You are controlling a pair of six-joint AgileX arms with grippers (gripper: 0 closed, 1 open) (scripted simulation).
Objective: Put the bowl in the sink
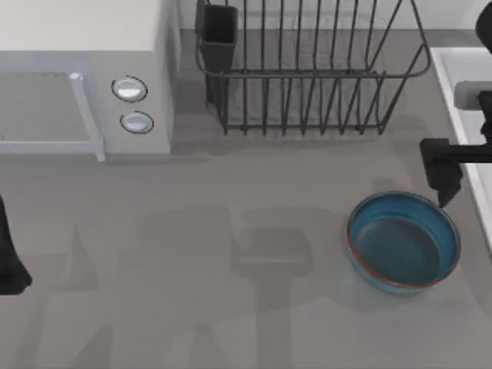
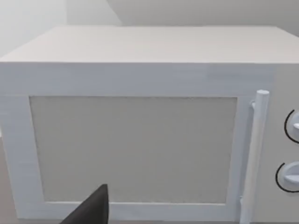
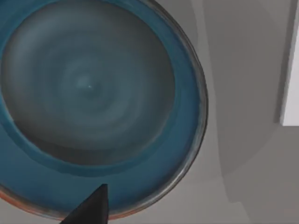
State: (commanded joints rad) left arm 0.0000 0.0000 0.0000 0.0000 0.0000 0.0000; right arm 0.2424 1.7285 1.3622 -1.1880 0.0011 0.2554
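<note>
Table [image 1: 231, 307], grey: microwave [image 1: 84, 77] at 10 o'clock; wire dish rack [image 1: 307, 69] at 12; blue bowl [image 1: 403, 242] at 4, upright; sink [image 1: 461, 84] rim at 2–3. Right gripper [image 1: 446, 173] just above bowl; left gripper [image 1: 9, 261] at 9.

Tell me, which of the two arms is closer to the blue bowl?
Right. The right gripper hangs just above the bowl, by its far rim; the left gripper sits at the table's left edge.

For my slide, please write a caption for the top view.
Right gripper hovers beside glossy blue round bowl near pale sink.
</note>
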